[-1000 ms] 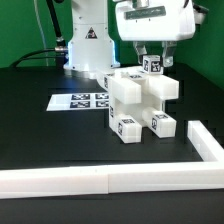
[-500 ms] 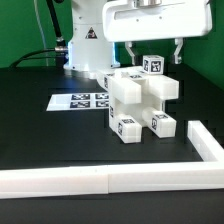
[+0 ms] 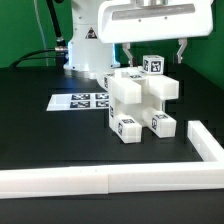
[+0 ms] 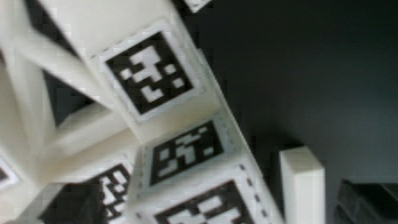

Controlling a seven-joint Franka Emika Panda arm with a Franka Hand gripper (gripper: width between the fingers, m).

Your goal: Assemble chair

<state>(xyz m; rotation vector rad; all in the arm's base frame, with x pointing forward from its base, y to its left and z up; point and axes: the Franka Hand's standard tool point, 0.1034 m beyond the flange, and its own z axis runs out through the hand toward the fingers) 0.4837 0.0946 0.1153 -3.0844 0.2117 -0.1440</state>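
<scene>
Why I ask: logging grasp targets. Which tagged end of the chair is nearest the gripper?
The topmost tagged end, at the chair's top just below the open gripper; the other two tagged ends sit low in front, near the table.

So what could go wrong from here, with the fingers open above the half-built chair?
1. The open fingers hang low over the chair, one on each side of its top tagged block; a sideways move may knock that block loose.
2. The chair stands free on the table, so a bump could slide it toward the marker board.
</scene>
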